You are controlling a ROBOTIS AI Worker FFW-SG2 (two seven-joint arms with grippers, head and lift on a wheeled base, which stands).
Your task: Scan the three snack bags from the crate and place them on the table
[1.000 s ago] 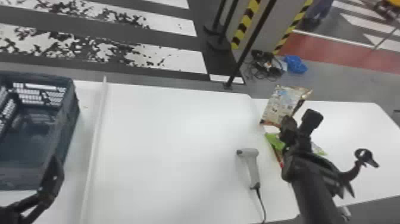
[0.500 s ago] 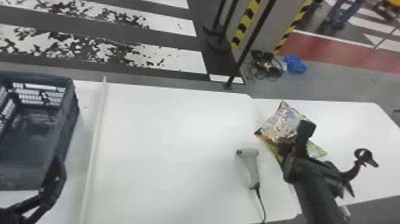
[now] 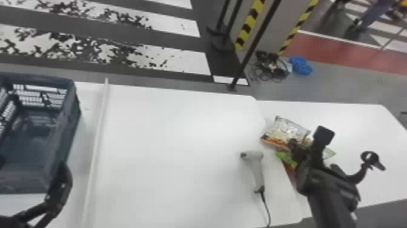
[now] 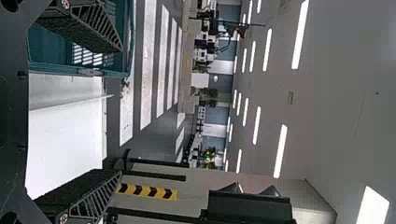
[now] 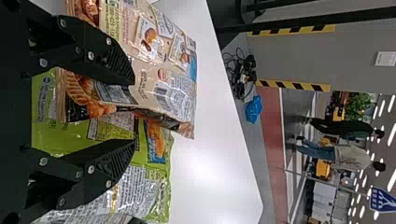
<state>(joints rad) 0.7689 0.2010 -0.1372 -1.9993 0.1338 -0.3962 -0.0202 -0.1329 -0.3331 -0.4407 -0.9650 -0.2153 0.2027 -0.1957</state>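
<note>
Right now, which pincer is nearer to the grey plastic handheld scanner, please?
The right pincer, over the shiny printed snack bags beside the scanner; the left pincer is far off, by the dark blue plastic crate.

You have a shiny tan snack bag (image 3: 283, 129) with food pictures, its barcode side showing in the right wrist view; it lies slanted, partly over a bright green bag (image 5: 152, 186), on the white table (image 3: 363, 130) at the robot's right; a red patch shows beside the green, whose bag you can't make out; your dark blue slatted crate (image 3: 71, 118) stands upright, open-topped, at the robot's left; your grey corded scanner (image 3: 257, 172) lies near the bags.
</note>
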